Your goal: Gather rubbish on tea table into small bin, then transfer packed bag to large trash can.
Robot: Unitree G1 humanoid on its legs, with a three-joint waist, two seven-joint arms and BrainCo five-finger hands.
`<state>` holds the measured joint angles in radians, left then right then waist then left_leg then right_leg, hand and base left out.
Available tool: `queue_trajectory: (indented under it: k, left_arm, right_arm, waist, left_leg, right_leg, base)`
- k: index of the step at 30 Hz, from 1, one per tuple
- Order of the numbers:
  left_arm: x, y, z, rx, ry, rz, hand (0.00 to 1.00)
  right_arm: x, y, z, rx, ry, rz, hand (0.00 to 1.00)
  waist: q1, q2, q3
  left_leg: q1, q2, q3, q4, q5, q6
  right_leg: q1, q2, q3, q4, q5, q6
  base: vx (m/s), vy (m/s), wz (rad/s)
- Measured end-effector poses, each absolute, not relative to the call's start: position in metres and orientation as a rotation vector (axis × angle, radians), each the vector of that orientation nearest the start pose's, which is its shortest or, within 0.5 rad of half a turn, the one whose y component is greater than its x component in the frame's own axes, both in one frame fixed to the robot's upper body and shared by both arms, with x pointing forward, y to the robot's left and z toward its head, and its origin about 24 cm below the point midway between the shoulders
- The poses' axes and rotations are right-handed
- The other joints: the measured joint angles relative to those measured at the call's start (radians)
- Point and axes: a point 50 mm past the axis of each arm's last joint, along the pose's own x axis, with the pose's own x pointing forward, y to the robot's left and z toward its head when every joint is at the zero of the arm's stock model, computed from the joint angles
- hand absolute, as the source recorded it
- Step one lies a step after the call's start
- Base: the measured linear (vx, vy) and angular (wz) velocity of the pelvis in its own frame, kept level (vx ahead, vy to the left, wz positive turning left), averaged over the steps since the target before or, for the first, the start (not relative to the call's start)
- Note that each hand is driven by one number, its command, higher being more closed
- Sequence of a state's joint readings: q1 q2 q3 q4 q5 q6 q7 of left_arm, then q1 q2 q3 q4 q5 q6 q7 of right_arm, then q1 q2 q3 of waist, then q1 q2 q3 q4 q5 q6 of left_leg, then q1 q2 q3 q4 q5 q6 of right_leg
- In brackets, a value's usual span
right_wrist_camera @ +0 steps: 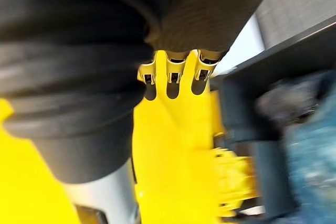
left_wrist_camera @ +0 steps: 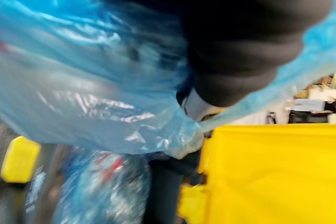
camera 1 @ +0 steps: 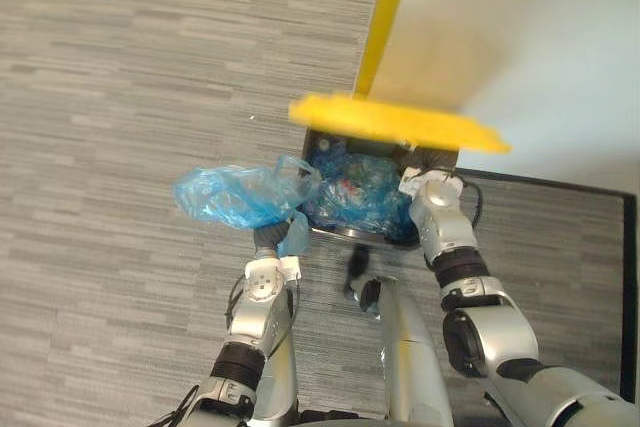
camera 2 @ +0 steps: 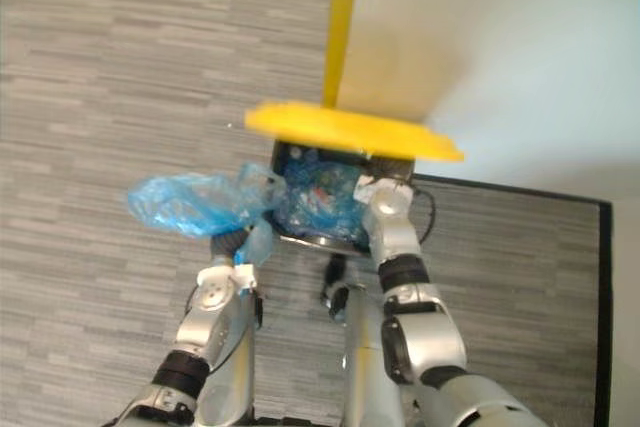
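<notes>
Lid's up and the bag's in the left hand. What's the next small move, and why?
Probably swing the left hand with the blue bag right, over the opening of the trash can: the bag hangs beside the can, over carpet, while the right hand props the yellow lid up.

You are working in bright, even light: the grey carpet (camera 1: 130, 97) is flatly lit, and the pale wall (camera 1: 540, 37) washes out almost to white at far right. The raised yellow lid (camera 1: 400, 125) casts a soft brownish shadow on the wall behind it and leaves the inside of the large trash can (camera 1: 345, 233) dim. Light passes through the blue bag (camera 1: 235, 195), with white glints on its creases. Both wrist covers read near-black, and small shadows sit under the right hand (right_wrist_camera: 174, 66) on the lid.
</notes>
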<state>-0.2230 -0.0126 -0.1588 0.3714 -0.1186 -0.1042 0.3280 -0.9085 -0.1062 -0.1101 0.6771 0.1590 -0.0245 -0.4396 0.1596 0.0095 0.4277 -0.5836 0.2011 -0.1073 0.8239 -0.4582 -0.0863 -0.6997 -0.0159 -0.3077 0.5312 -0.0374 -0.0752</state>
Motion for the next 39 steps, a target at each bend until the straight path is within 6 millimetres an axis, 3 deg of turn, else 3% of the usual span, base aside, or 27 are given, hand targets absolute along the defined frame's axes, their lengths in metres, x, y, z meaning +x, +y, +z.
queue_trajectory:
  k: [2,10,12,15,27,32,39]
  left_arm:
    - [0.287,0.102,0.022,-0.069,0.072,0.093,1.0]
    - [0.285,0.087,0.033,-0.064,0.015,0.024,1.0]
    - [0.284,0.084,0.034,-0.055,0.01,0.004,1.0]
    - [0.283,0.075,0.053,-0.061,-0.075,-0.045,1.0]
    - [0.278,0.038,0.1,-0.113,-0.268,-0.204,1.0]
    - [0.28,0.024,0.134,-0.128,-0.394,-0.252,1.0]
    - [0.284,0.025,0.14,-0.089,-0.426,-0.238,1.0]
  right_arm:
    - [0.398,-0.148,0.193,0.134,-0.255,-0.345,0.0]
    - [0.401,-0.135,0.211,0.16,-0.29,-0.322,0.0]
    - [0.401,-0.127,0.218,0.174,-0.303,-0.305,0.0]
    - [0.401,-0.118,0.227,0.189,-0.318,-0.289,0.0]
    - [0.406,-0.111,0.229,0.179,-0.273,-0.274,0.0]
    - [0.407,-0.11,0.232,0.192,-0.268,-0.274,0.0]
    - [0.407,-0.108,0.235,0.182,-0.278,-0.25,0.0]
  waist:
    - [-0.017,0.001,0.001]
    - [-0.04,-0.005,-0.002]
    - [-0.041,-0.007,-0.004]
    - [-0.041,-0.018,-0.01]
    - [-0.05,-0.025,-0.017]
    - [-0.053,-0.025,-0.017]
    - [-0.054,-0.025,-0.017]
  left_leg:
    - [0.014,0.0,0.008,-0.021,0.011,-0.01]
    - [0.036,-0.017,0.022,-0.05,0.052,-0.073]
    - [0.049,-0.019,0.029,-0.052,0.054,-0.072]
    - [0.049,-0.02,0.041,-0.054,0.057,-0.067]
    - [0.067,-0.023,0.046,-0.079,0.077,-0.068]
    - [0.063,-0.024,0.051,-0.086,0.085,-0.065]
    - [0.058,-0.018,0.071,-0.089,0.083,-0.057]
  right_leg:
    - [0.006,-0.004,-0.003,-0.001,0.0,-0.013]
    - [0.027,-0.026,-0.002,-0.011,0.022,-0.019]
    - [0.04,-0.027,0.004,-0.018,0.033,-0.026]
    - [0.042,-0.024,0.014,-0.039,0.044,-0.012]
    - [0.074,-0.018,0.017,-0.093,0.076,-0.006]
    - [0.075,-0.016,0.02,-0.11,0.091,-0.007]
    - [0.074,-0.001,0.042,-0.15,0.113,0.011]
  base:
    - [0.03,-0.052,-0.03]
    - [-0.03,0.039,0.05]
    - [-0.04,0.05,-0.05]
    - [-0.06,0.044,-0.09]
    - [-0.05,0.018,0.0]
    - [-0.05,0.01,-0.02]
    - [-0.06,0.02,-0.09]
